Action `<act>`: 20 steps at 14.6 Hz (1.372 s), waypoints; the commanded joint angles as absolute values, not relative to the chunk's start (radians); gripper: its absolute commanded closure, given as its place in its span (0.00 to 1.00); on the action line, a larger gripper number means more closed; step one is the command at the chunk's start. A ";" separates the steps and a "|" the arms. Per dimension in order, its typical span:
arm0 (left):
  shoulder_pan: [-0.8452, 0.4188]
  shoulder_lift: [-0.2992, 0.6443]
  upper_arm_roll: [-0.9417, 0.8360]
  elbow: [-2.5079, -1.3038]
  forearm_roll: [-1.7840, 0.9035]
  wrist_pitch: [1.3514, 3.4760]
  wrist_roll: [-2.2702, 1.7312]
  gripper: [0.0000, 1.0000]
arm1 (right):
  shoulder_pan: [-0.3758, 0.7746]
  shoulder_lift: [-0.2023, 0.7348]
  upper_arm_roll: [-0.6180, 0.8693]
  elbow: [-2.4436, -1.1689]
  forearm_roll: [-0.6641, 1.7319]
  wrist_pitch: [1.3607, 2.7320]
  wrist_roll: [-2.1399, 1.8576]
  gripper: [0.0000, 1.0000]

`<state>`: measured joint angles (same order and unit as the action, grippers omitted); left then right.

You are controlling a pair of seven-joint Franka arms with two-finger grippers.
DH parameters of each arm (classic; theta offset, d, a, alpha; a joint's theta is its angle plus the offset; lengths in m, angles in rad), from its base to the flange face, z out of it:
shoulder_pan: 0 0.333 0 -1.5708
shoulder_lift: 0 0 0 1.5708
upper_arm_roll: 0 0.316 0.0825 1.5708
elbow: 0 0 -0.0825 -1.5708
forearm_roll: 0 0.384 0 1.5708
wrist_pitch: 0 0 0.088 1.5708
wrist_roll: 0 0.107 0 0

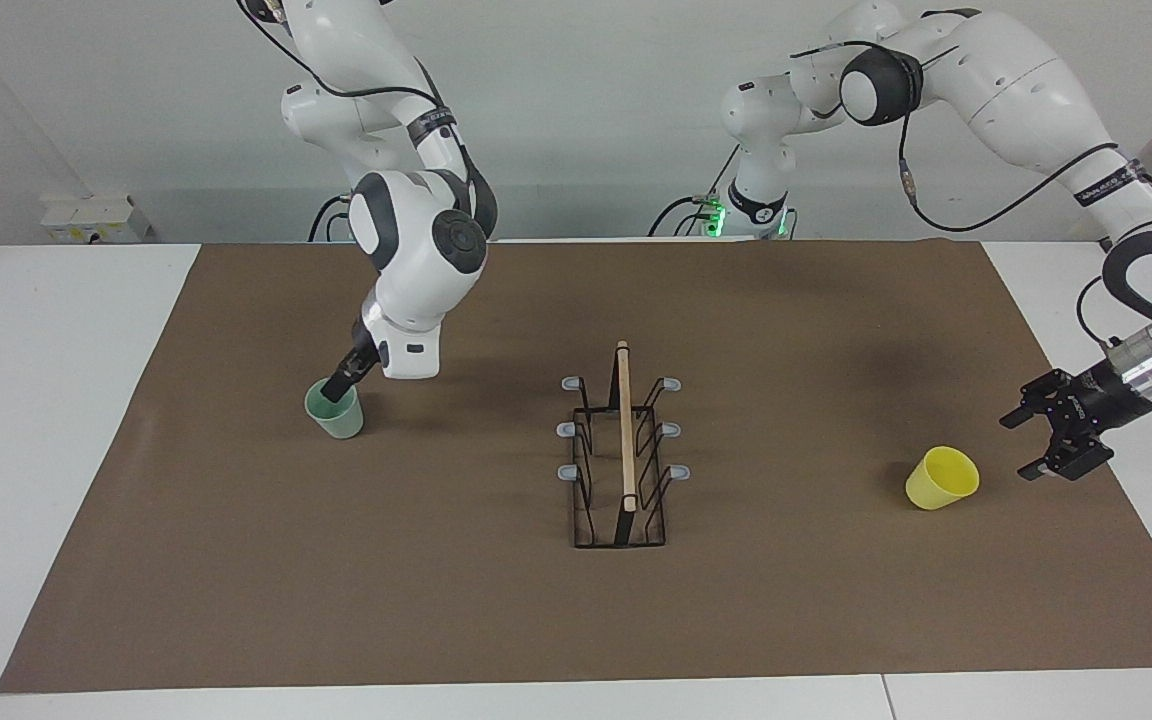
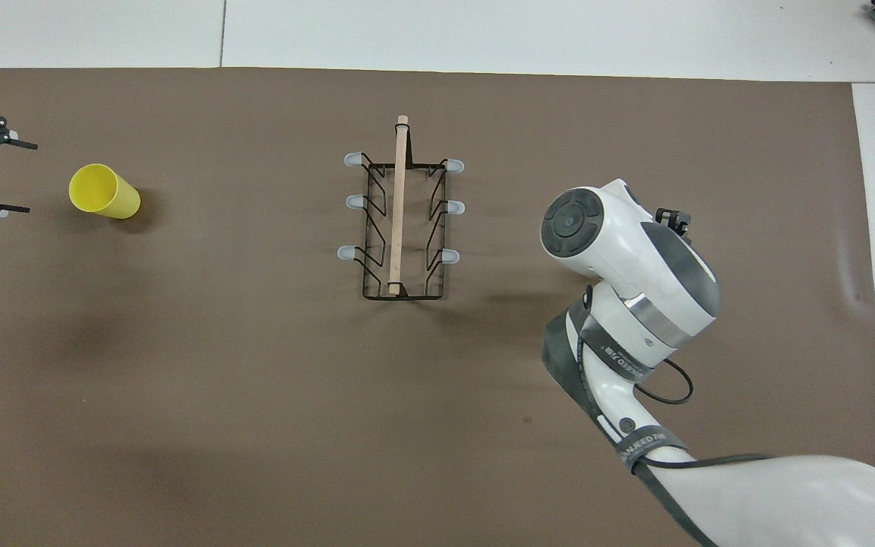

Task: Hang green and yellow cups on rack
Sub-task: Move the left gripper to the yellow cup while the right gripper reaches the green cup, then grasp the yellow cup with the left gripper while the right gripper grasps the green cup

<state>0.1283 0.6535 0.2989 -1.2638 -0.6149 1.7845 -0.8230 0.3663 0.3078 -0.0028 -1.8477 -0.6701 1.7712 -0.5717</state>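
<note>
Black wire rack (image 1: 624, 450) (image 2: 399, 220) with a light wooden top bar and six grey-capped side prongs: stands mid-table on the brown mat (image 1: 236, 560), long axis running away from the robots. All prongs bare.

Bright yellow tapered plastic cup (image 1: 941, 478) (image 2: 103, 191): stands upright on the mat toward the left arm's end, well apart from the rack, about level with the rack's end farther from the robots. Mouth points up. The left pincer is raised at the mat's edge, just beside the cup and not touching it, spread wide apart and empty.

Pale mint green tapered plastic cup (image 1: 336, 412): upright on the mat toward the right arm's end, well apart from the rack, hidden under the arm in the overhead view. Right gripper (image 1: 341, 385) is angled down with its tip at the cup's rim, just above the mouth. Can't tell whether it's clamped on the wall or loose.
</note>
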 commanded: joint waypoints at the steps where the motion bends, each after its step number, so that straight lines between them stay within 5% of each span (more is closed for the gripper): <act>1: 0.186 0.790 0.282 -1.128 -0.655 1.789 -0.919 0.00 | 0.387 0.419 -0.003 -1.783 -0.736 1.784 -0.583 0.00; 4: 0.225 0.779 0.281 -1.167 -0.776 1.818 -0.977 0.00 | 0.394 0.449 0.000 -1.793 -0.831 1.821 -0.584 0.00; 14: 0.166 0.592 0.285 -1.620 -0.997 1.873 -0.957 0.00 | 0.384 0.443 0.000 -1.867 -0.845 1.899 -0.580 0.00; 20: 0.118 0.563 0.281 -1.741 -1.193 1.986 -0.956 0.00 | 0.379 0.428 0.000 -1.908 -0.844 1.885 -0.554 0.00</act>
